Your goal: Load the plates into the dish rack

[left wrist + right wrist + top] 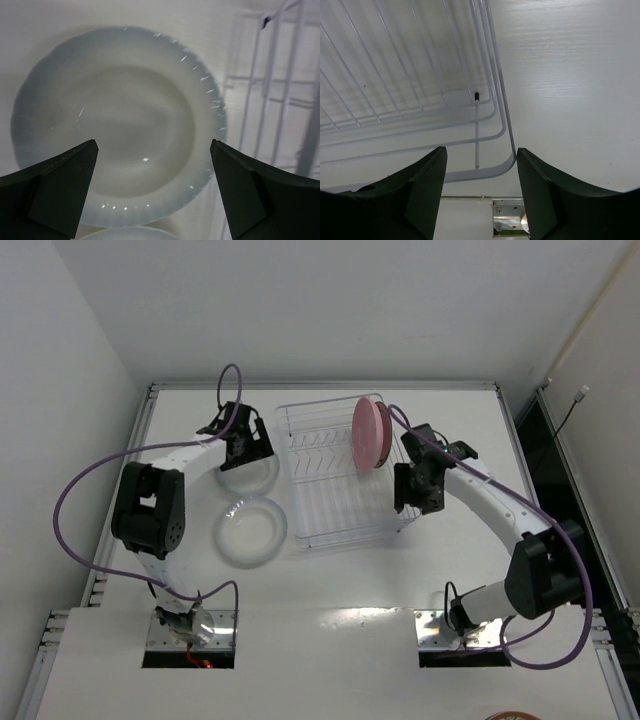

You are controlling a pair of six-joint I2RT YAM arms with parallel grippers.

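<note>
The wire dish rack [340, 502] stands mid-table. The pink plate [369, 434] stands upright in its far right slots. Two translucent whitish plates lie flat left of the rack: one [250, 531] nearer, one [262, 476] farther. My left gripper [240, 445] hovers open over the farther plate; in the left wrist view that plate [115, 125] fills the space between the open fingers [65, 185], with the other plate's rim [125, 234] at the bottom edge. My right gripper [415, 486] is open and empty over the rack's right near corner [485, 171]. The patterned plate's rim just shows at the bottom edge of the top external view.
Rack wires [280, 100] stand close to the right of my left gripper. The table's right edge [515, 430] meets a dark gap. A metal mounting plate [512, 220] shows past the table's near edge.
</note>
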